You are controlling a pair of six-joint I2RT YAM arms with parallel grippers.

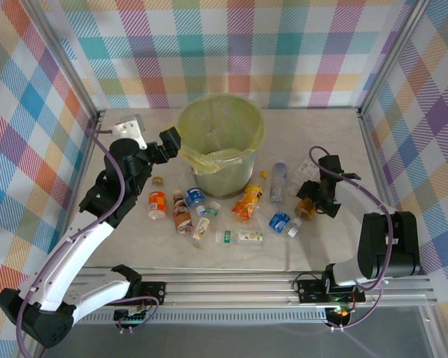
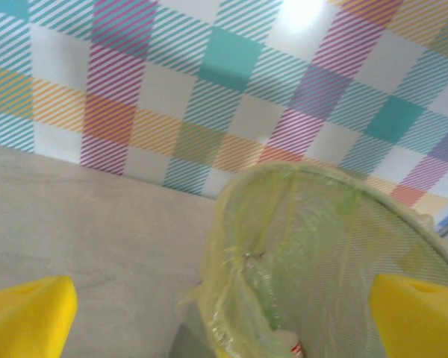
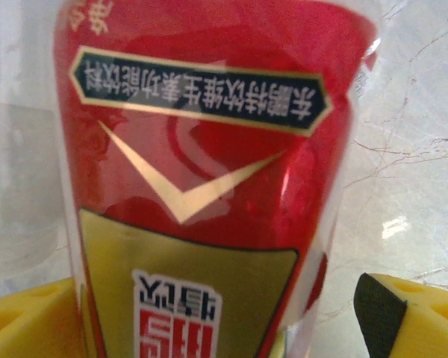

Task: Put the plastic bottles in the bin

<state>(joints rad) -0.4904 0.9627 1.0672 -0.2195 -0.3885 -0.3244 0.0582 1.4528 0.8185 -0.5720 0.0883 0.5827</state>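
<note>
Left pincer [image 1: 172, 142] hangs spread wide and empty at the 9 o'clock rim of the bin [image 1: 224, 177]. Plastic bottles [image 1: 240, 236] lie flat on the table [image 1: 336, 134] from the bin's 7 to 4 o'clock. Right pincer [image 1: 311, 200] straddles a red-labelled bottle [image 3: 201, 149], spread, with the right pad [image 3: 411, 313] clear of it. In the wrist view the bottle's long axis runs 12 to 6 o'clock, print upside down.

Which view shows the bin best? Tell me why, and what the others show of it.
The top external view: the whole bin stands upright, rim and yellow-green liner plain. The left wrist view catches part of its rim and liner close up. The right wrist view faces a red-labelled bottle instead.
</note>
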